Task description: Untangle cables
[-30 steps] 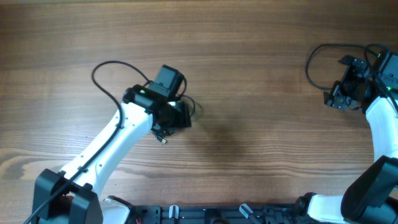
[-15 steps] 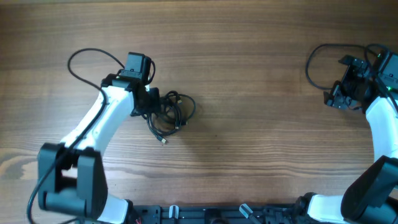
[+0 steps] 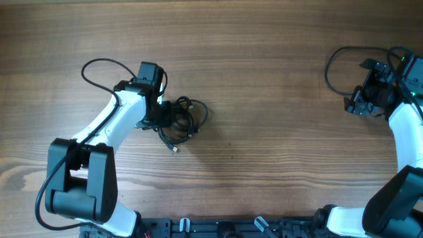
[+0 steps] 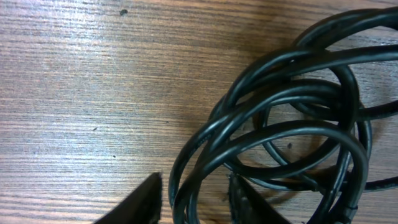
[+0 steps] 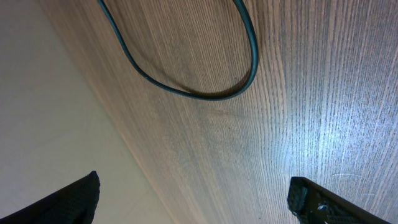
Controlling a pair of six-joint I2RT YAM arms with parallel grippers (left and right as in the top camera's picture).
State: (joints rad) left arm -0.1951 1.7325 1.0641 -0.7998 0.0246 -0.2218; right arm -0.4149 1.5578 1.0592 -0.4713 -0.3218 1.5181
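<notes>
The cables (image 3: 184, 119) lie as one small knotted bundle of thin black loops left of the table's middle, with a plug end (image 3: 174, 151) sticking out toward the front. My left gripper (image 3: 160, 114) sits at the bundle's left edge. In the left wrist view its fingertips (image 4: 196, 186) straddle two or three strands of the cables (image 4: 280, 124), with a little wood still showing beside the right finger (image 4: 239, 196). My right gripper (image 3: 355, 106) hovers at the far right, wide open (image 5: 194, 186), with nothing between its fingers.
A thicker black cord fixed to the left arm arcs behind it (image 3: 99, 66). The right arm's own cord loops over the wood (image 3: 334, 63) (image 5: 186, 90). The table's edge (image 5: 124, 143) shows under the right gripper.
My left arm has drawn back to the left off the bundle, uncovering it, then eased in at its left edge. Its jaws have narrowed around some strands. The right arm has stayed still.
</notes>
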